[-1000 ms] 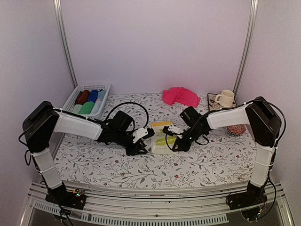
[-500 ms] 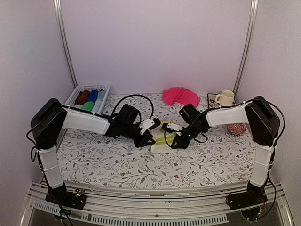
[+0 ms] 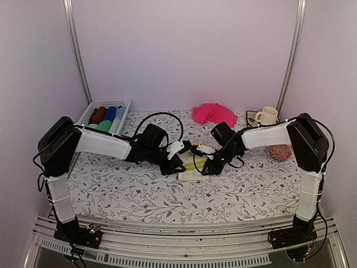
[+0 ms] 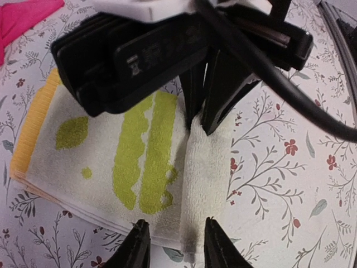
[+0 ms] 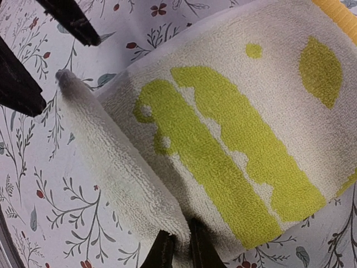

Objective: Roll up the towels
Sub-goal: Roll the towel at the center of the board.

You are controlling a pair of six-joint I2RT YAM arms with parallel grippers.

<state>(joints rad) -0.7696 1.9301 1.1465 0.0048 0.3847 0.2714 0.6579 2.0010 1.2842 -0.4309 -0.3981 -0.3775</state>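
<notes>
Rolling step: a first turn is judged to be under way on the patterned towel point(image 4: 128, 156). One short edge is curled up into a thick ridge, and the rest is laid flat.
Towel position: it is spread at the middle of the table point(image 3: 139, 195), squarely between the two grippers. Its orange border is kept on the side away from the ridge.
Ridge: it is seen running straight from one gripper to the other, even in thickness, so both ends can be worked at once.
Right gripper point(image 5: 179, 251): clenched on one end of the ridge, with the terry squeezed between close-set fingers. That end is probably held so it can be carried over with the turn.
Left gripper point(image 4: 174, 245): jaws parted and set astride the opposite end, one finger over flat cloth and one outside the ridge. No squeeze is seen. A matching grip looks to be lined up, so the roll is not skewed.
Pink towel point(image 3: 213, 114): left crumpled near the back wall, well apart from both grippers and not yet rolled.
Further out: a basket point(image 3: 106, 101) of rolled cloths is seen in the back left corner, and a mug point(image 3: 268, 116) at back right.
Progress: judged early, with one towel barely begun and one not started.
</notes>
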